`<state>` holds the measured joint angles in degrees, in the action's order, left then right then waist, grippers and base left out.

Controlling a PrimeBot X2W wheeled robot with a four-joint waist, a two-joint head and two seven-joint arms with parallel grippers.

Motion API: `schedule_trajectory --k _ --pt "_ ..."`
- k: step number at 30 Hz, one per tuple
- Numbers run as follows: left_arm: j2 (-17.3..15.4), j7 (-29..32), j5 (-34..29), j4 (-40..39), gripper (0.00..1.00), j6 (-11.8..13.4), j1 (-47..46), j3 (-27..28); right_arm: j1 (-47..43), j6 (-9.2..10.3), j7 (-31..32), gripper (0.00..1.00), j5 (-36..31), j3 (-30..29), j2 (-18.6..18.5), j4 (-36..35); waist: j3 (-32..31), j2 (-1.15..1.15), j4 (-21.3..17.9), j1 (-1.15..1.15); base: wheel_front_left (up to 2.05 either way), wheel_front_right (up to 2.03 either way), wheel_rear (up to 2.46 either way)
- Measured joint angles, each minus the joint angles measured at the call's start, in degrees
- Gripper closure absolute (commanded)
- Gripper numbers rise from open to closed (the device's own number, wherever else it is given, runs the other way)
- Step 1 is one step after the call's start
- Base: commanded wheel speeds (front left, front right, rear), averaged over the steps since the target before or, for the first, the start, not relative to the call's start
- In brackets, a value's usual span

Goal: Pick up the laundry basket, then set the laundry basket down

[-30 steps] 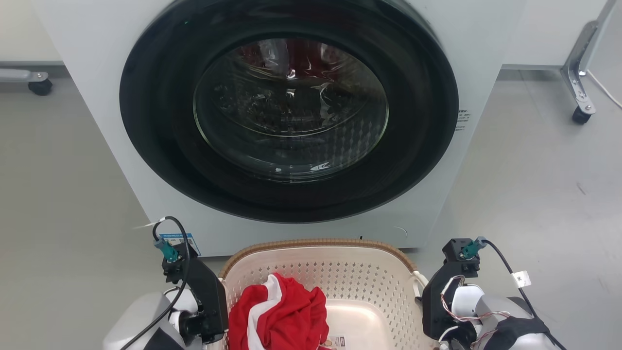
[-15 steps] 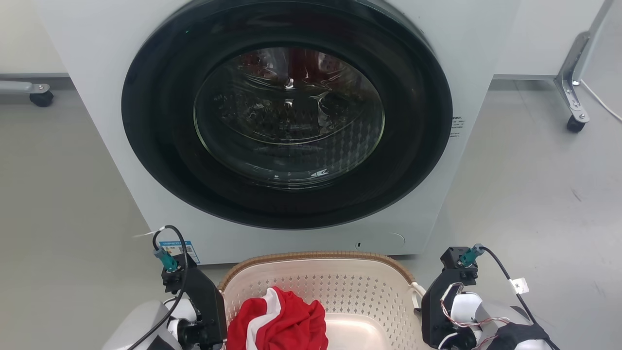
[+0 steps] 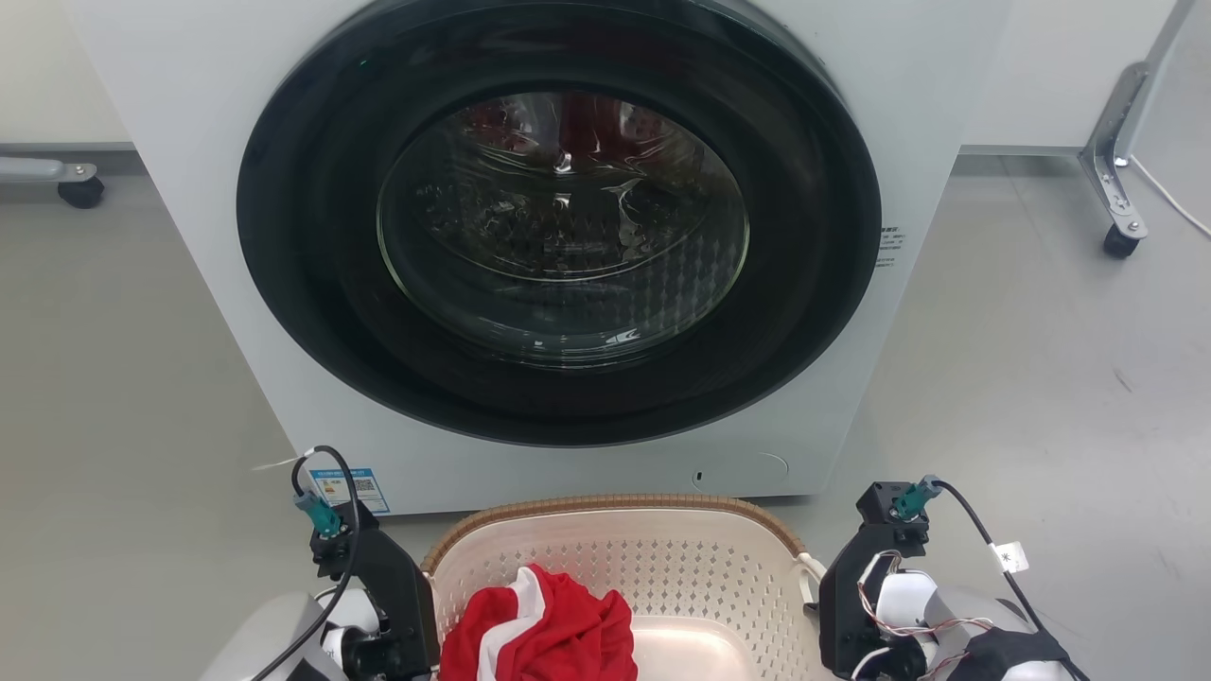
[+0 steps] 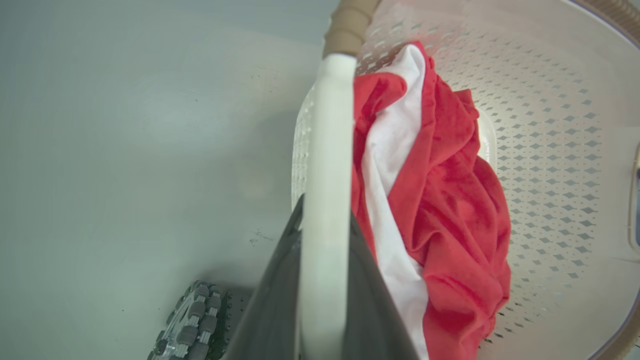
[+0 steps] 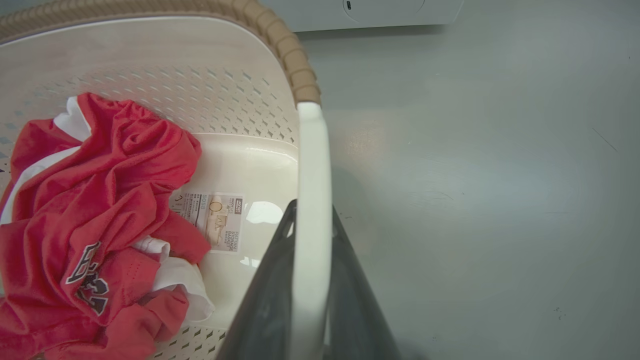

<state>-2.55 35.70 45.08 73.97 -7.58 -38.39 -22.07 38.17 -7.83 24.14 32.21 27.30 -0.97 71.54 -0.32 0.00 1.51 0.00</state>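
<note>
Left wrist view: laundry basket (image 4: pixel 550 125) gripped at both ends, long axis spanning gripper to gripper.
The left gripper (image 4: pixel 325 215) is clamped on the left handle (image 4: pixel 327 125), the right gripper (image 5: pixel 312 210) on the right handle (image 5: pixel 312 150). Inside, a lettered red jersey (image 5: pixel 90 240) and a base label (image 5: pixel 215 220), possibly reading "storage basket", are seen. The washing machine (image 3: pixel 568 236) stands just beyond.

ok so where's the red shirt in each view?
Head view: red shirt at bottom centre, in the left half of the laundry basket.
Left wrist view: red shirt centre-right, just right of the white handle.
Right wrist view: red shirt lower left, left of the other handle.
Shared landmark: the basket's brown rim.
</note>
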Motion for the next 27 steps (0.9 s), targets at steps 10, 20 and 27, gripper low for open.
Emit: schedule_trajectory --k 10,20,27 --pt "-0.1 0.0 0.2 0.0 1.00 0.0 0.0 -0.1 0.0 0.00 0.1 1.00 0.6 0.7 0.0 -0.1 0.0 0.00 0.0 0.00 0.00 0.00 0.00" --pt "-0.2 0.0 0.2 0.1 1.00 0.0 0.0 -0.2 0.0 0.01 0.5 1.00 1.2 1.1 0.0 -0.2 0.0 0.00 0.0 0.00 0.00 0.00 0.00" --pt "-0.2 -0.4 0.2 0.1 1.00 0.0 0.0 -0.3 0.0 0.01 0.4 1.00 1.5 1.4 -0.1 -0.2 0.1 0.00 0.0 0.00 0.00 0.00 0.00"
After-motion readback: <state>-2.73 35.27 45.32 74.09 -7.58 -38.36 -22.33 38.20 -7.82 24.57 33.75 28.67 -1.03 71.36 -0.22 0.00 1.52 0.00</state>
